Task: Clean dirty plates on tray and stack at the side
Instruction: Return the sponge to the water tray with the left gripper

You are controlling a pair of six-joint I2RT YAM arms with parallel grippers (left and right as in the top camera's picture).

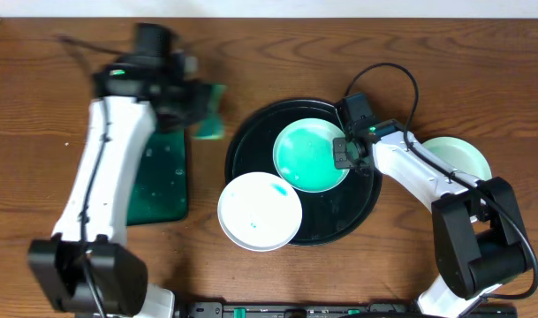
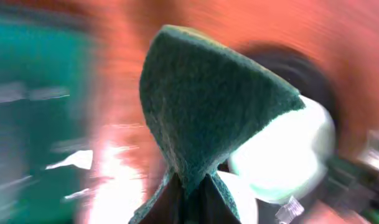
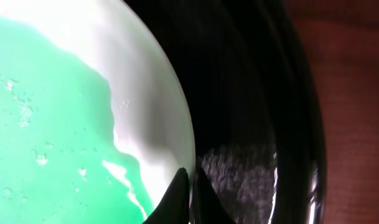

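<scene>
A mint-green plate [image 1: 308, 155] lies inside the black tray [image 1: 251, 141]. My right gripper [image 1: 344, 152] is shut on its right rim; in the right wrist view the fingers [image 3: 189, 180] pinch the plate [image 3: 65, 93] edge over the tray [image 3: 251, 93]. A white plate [image 1: 260, 212] with a small green smear rests on the tray's front-left rim. A second mint-green plate [image 1: 458, 155] sits on the table right of the tray. My left gripper [image 1: 198, 104] is shut on a green sponge [image 1: 214, 113], held left of the tray; the sponge [image 2: 208, 112] is in the middle of the blurred left wrist view.
A rectangular dark green tray [image 1: 158, 181] lies on the wooden table at the left, under the left arm. The right arm's cable loops above the black tray.
</scene>
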